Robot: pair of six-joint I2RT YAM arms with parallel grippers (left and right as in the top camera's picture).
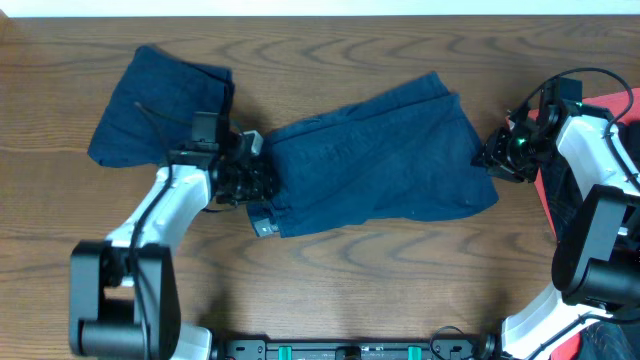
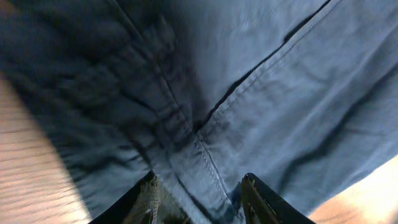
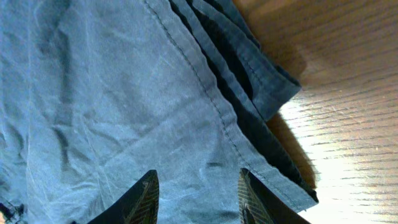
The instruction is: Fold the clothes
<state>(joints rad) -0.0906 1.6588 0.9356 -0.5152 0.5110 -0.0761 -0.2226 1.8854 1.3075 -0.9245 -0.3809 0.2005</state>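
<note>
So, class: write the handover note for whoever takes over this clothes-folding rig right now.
Left end effector: open, fingers apart over the left edge of the dark navy denim-like shorts.
Right end effector: open, over the shorts' right hem edge.
Things: the shorts lie spread out mid-way along the brown wooden table; a squarish folded navy bundle sits at the far left.
Done: one bundle folded.
Left: grasp both ends and fold the spread shorts.
</note>
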